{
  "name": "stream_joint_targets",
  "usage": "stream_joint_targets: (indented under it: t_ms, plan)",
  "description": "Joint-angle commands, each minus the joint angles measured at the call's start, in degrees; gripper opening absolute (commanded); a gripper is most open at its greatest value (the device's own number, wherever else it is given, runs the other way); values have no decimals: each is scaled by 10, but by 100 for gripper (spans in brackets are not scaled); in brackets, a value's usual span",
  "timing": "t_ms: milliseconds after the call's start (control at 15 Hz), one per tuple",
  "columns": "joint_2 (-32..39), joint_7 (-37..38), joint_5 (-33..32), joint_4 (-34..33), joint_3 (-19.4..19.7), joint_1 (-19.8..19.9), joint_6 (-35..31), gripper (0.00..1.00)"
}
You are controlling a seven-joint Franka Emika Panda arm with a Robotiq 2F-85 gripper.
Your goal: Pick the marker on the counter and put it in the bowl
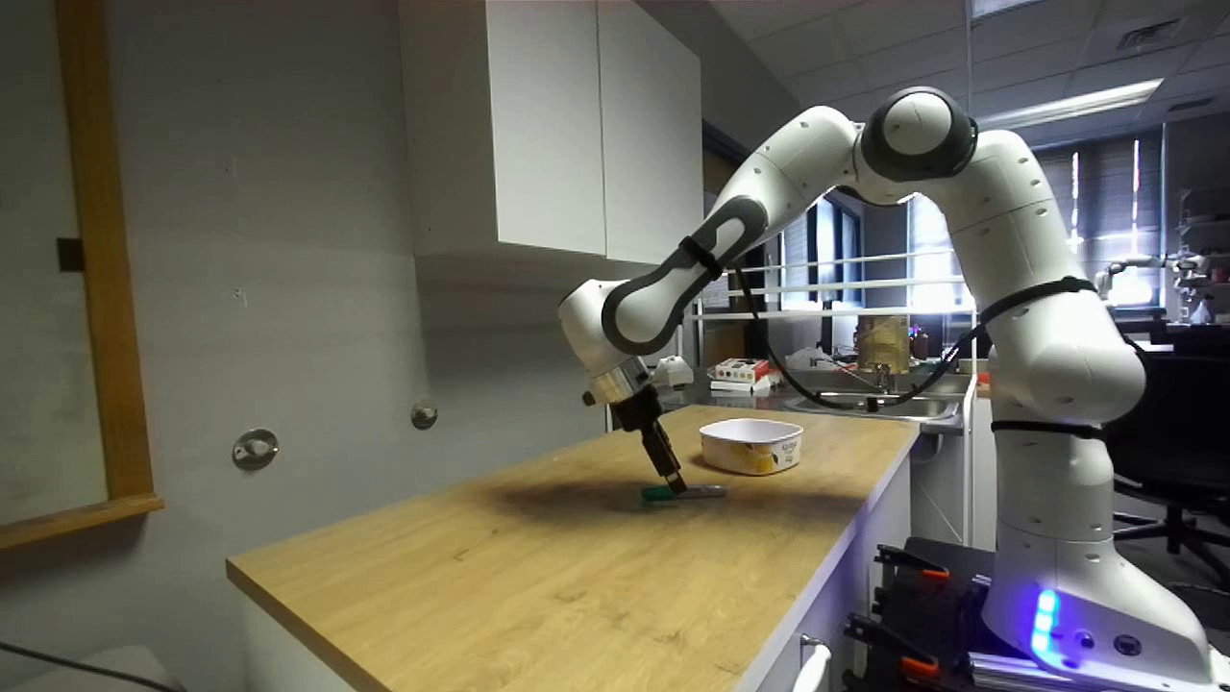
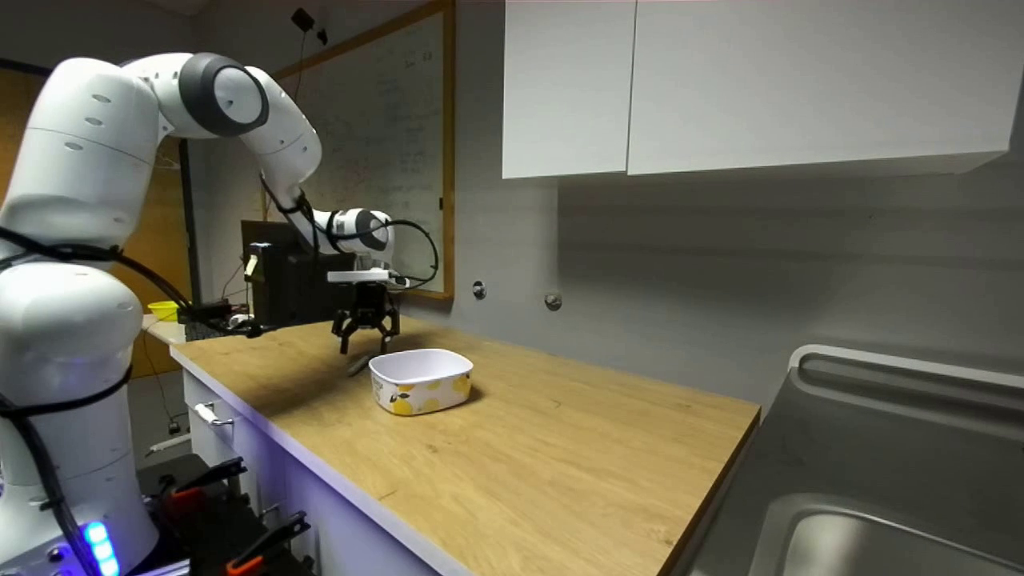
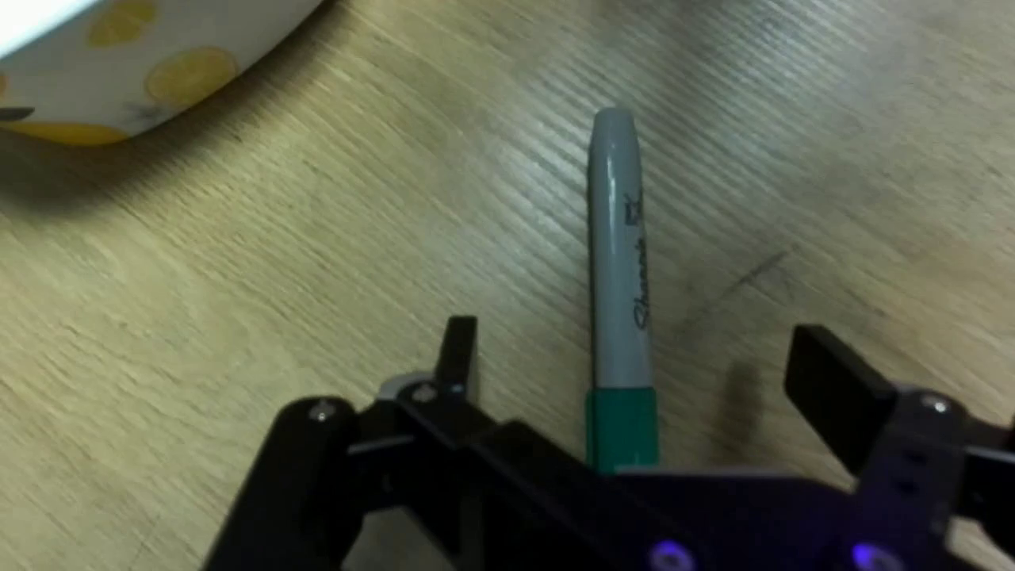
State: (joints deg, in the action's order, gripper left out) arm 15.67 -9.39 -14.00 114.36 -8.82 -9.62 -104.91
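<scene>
The marker is grey with a green cap. It lies flat on the wooden counter (image 1: 538,577) in both exterior views (image 1: 709,491) (image 2: 358,366) and in the wrist view (image 3: 618,270). My gripper (image 3: 634,357) is open and empty. In the wrist view its fingers stand on either side of the marker, apart from it, and its body hides the cap's end. The gripper is low over the marker in both exterior views (image 1: 676,479) (image 2: 365,349). The whitish bowl with a lemon pattern (image 1: 751,450) stands beside the marker; it also shows in both other views (image 2: 424,396) (image 3: 190,75).
White cabinets (image 1: 596,135) hang on the wall above the counter. A metal sink (image 2: 872,536) adjoins the counter's end past the bowl. Boxes (image 1: 740,373) stand near the sink. The grey wall (image 2: 640,304) runs along the counter's back.
</scene>
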Motion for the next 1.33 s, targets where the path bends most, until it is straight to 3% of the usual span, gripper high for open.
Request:
stream_joint_targets:
  t_ms: [0, 200, 333, 933, 1067, 1200, 1267]
  plan:
    - [33, -26, -1, -31, 5, 8, 13, 100]
    - [49, -34, 1, -26, 11, 17, 10, 100]
    - [57, -35, 0, -21, 14, 22, -1, 75]
    - [45, -30, 4, -15, 16, 26, 6, 8]
    - [40, -27, 3, -10, 16, 25, 6, 11]
    - [27, -23, 3, -2, 16, 25, 2, 3]
    - [17, -20, 3, 3, 15, 25, 0, 5]
